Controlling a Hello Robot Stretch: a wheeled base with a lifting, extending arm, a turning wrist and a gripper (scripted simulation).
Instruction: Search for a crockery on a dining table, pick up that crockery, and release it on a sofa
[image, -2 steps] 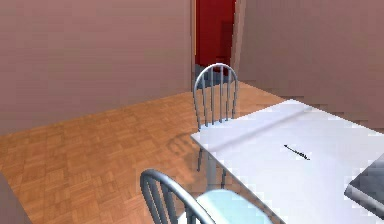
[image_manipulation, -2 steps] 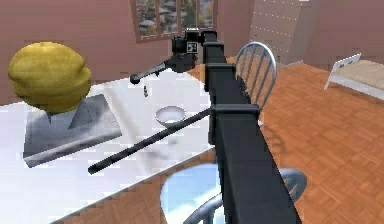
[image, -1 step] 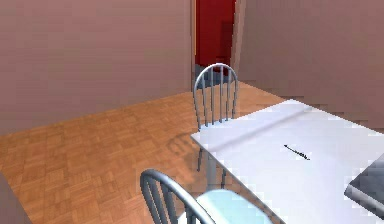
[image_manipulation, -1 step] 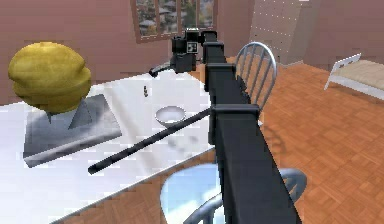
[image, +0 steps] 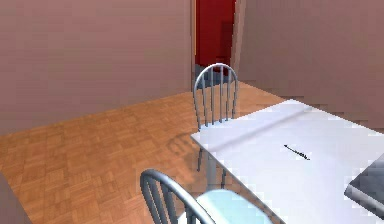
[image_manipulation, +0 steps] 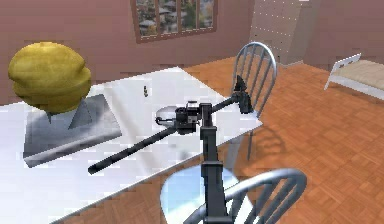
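Observation:
The white dining table (image_manipulation: 140, 170) spreads across the arm side view's left and middle. The dark arm (image_manipulation: 211, 170) rises from the bottom edge, and the gripper (image_manipulation: 172, 118) reaches out over the tabletop. A small pale, bowl-like piece of crockery (image_manipulation: 163, 116) lies on the table right at the fingers, so I cannot tell whether the gripper holds anything. A tiny dark item (image_manipulation: 147, 91) sits farther out on the table. In the forward view the same table (image: 290, 170) fills the lower right, with a thin dark utensil (image: 297, 153) lying on it.
A big yellow rounded object (image_manipulation: 50, 72) stands on a grey slab (image_manipulation: 75, 130) at the table's left. Metal chairs (image_manipulation: 255, 65) (image_manipulation: 245, 195) (image: 215, 92) (image: 185, 205) ring the table. A red door (image: 215, 28) lies ahead across open wood floor (image: 90, 140). A pale cabinet (image_manipulation: 277, 28) stands against the far wall.

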